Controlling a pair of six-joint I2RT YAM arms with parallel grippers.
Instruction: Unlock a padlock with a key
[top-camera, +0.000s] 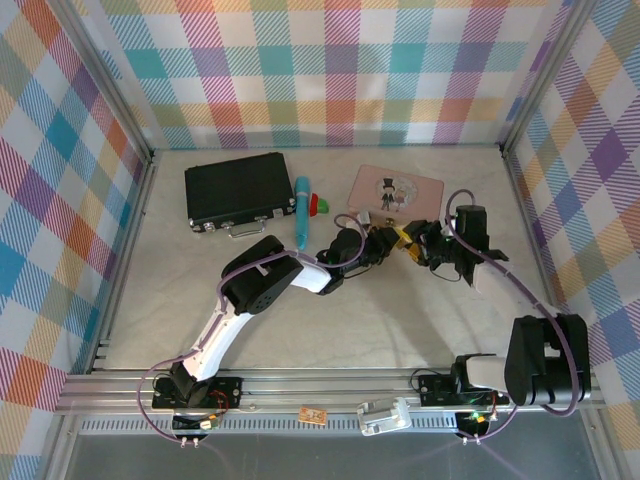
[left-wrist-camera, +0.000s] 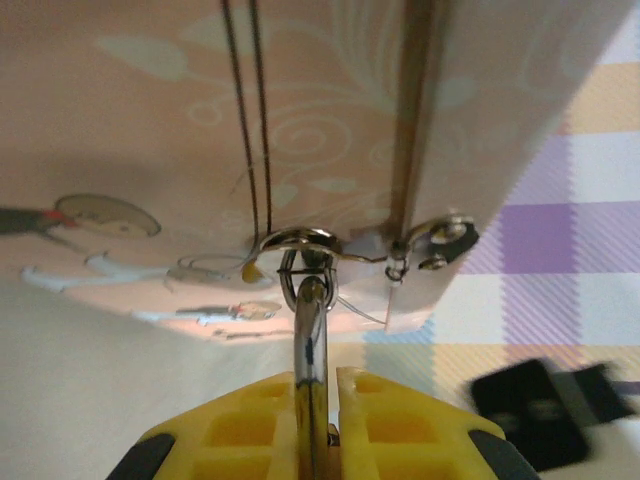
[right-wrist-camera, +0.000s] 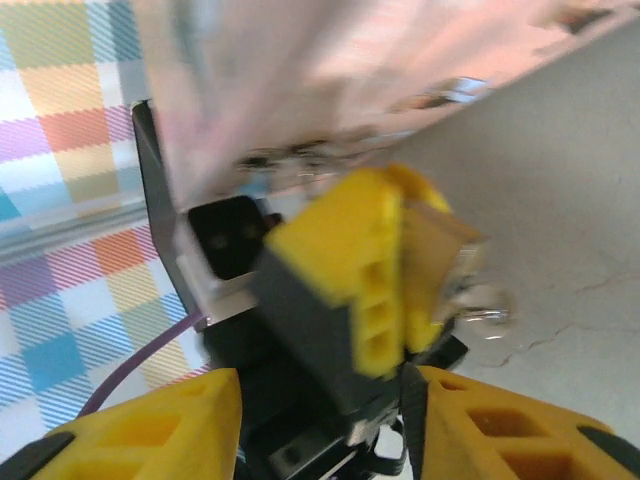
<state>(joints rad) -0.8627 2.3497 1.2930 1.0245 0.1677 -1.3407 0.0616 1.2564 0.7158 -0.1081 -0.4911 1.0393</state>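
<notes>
Padlock's shackle and body: slim silver-grey strip, seen edge-on and upright, pinched in the left gripper. Its free end carries a small link joined to a wire ring.

Padlock: small brass-tan block, badly blurred, at the tips of the same gripper. A silvery loop sits just beside it, lower right. Cannot tell whether the shackle is open or closed.

Plaid walls; pale marbled tabletop; aluminium rail at near edge.

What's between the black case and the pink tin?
The blue pen lies between the black case and the pink tin, close by the case, in the top external view.
</notes>
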